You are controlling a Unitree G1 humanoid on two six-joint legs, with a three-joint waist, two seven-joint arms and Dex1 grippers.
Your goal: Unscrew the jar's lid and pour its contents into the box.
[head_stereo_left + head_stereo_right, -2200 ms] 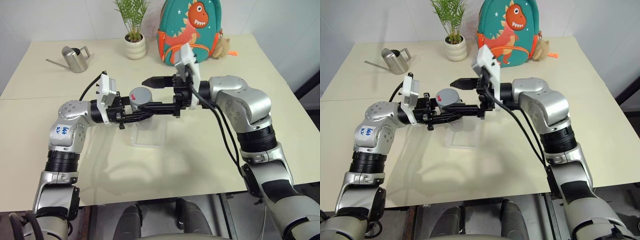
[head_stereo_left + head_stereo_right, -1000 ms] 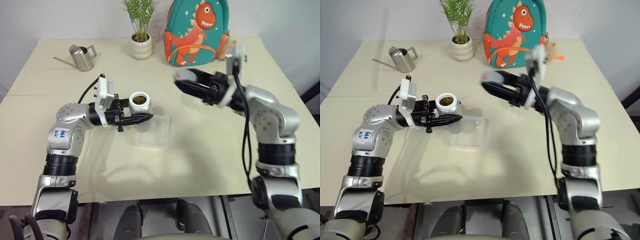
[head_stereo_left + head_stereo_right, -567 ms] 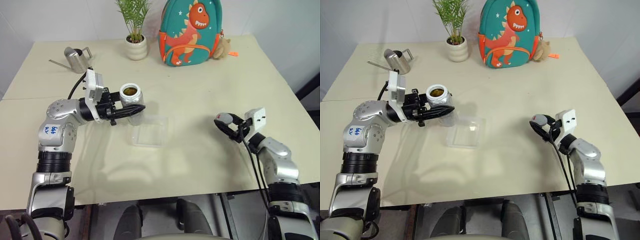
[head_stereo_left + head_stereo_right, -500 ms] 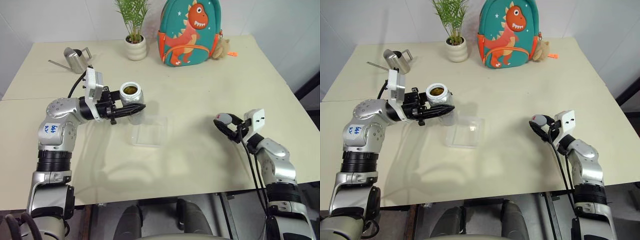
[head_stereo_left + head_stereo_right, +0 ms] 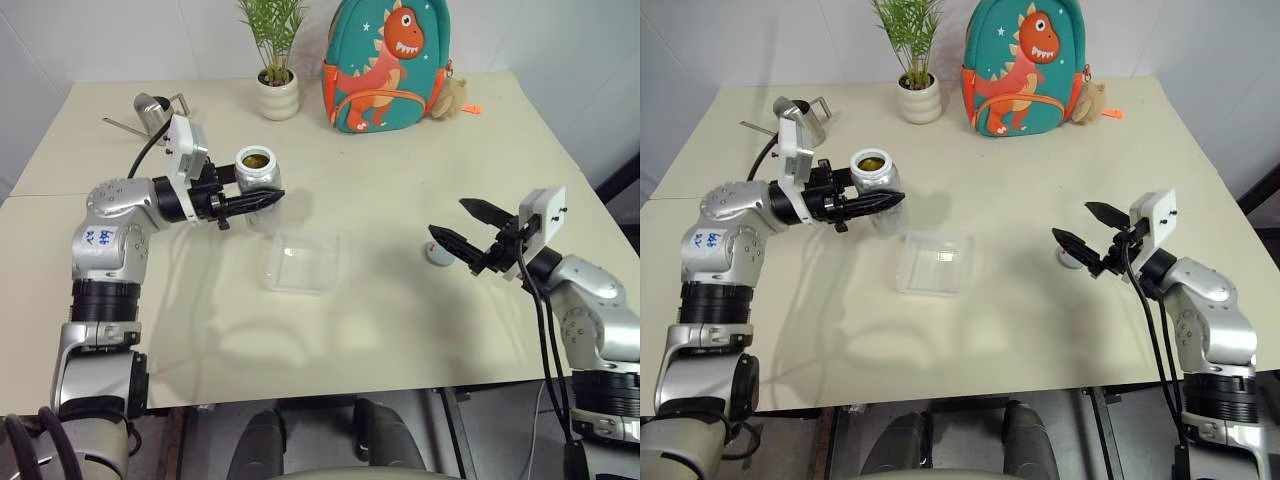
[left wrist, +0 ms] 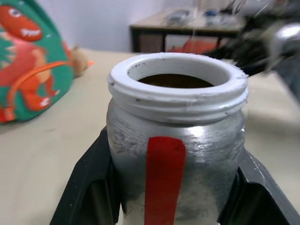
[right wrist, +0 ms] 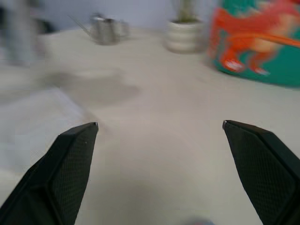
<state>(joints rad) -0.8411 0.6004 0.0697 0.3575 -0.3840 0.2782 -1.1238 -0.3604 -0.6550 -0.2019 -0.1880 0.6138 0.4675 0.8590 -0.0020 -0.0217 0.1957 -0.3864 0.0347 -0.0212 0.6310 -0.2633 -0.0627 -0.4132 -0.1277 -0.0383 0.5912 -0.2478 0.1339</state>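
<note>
My left gripper (image 5: 271, 193) is shut on the jar (image 5: 257, 174) and holds it upright above the table, just past the far left corner of the box (image 5: 300, 262). The jar is uncapped, with a whitish threaded neck, a red strip down its side (image 6: 162, 176) and brown contents (image 6: 176, 80) inside. Black fingers (image 6: 87, 187) clamp both its sides. The clear box lies flat at mid-table. The grey lid (image 5: 438, 253) rests on the table to the right. My right gripper (image 5: 447, 217) hovers open just above it with nothing between its fingers (image 7: 70, 161).
Along the far edge stand a steel watering can (image 5: 154, 113), a white plant pot (image 5: 279, 95) and a green dinosaur backpack (image 5: 387, 65) with a small plush toy (image 5: 456, 95) beside it. The table's front edge runs well below the box.
My right gripper brought the lid down to the right side of the table, opened and let it go, then drew back a little. The left gripper lifted the jar slightly away.
</note>
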